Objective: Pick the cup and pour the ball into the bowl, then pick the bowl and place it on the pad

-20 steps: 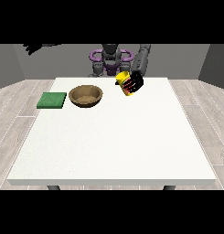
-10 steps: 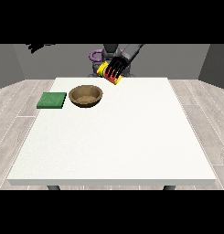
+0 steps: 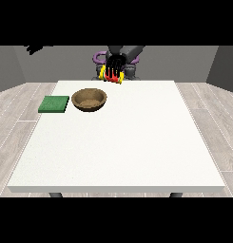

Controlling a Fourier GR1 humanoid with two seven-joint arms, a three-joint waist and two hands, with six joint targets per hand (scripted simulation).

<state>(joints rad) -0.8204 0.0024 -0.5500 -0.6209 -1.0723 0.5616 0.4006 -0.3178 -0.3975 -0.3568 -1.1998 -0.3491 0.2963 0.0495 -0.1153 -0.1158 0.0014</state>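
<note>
A yellow and red cup (image 3: 112, 77) hangs in the air above the table's far edge, lying tilted on its side. The black hand at the view's right (image 3: 115, 64) has its fingers curled over the cup from above. The brown wooden bowl (image 3: 89, 99) stands on the table, lower and to the left of the cup and apart from it. A flat green pad (image 3: 54, 104) lies left of the bowl. No ball shows. The hand at the view's left (image 3: 38, 47) is a dark shape raised high at the far left, off the table.
The white table (image 3: 122, 147) stretches wide toward the camera. The robot's grey torso with purple parts (image 3: 98, 58) stands behind the far edge. Grey plank floor surrounds the table.
The hand with the cup has moved leftward and upward in the view, from right of the bowl to the table's far edge. The cup has tipped over. The bowl and pad stayed put.
</note>
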